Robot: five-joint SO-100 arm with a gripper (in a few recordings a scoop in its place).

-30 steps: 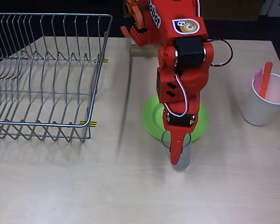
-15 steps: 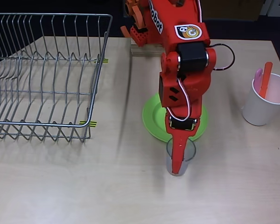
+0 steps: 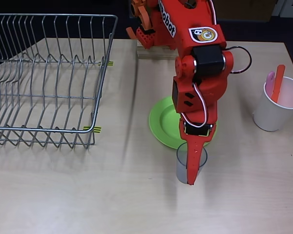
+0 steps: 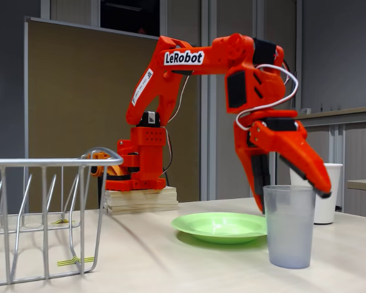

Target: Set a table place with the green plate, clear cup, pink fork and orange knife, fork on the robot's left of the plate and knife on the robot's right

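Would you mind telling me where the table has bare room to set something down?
The table is bare along its near edge below the dish rack, and between the green plate and the white cup. It is crowded where the gripper meets the clear cup beside the plate.

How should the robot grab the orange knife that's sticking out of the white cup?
Best to pinch the orange knife by its upper end, coming straight down from above. It stands nearly upright in the white cup, leaning on the rim beside the pink fork, so just that end pokes out and the cup wall covers the rest. Squeeze across its flat faces, then lift straight up.
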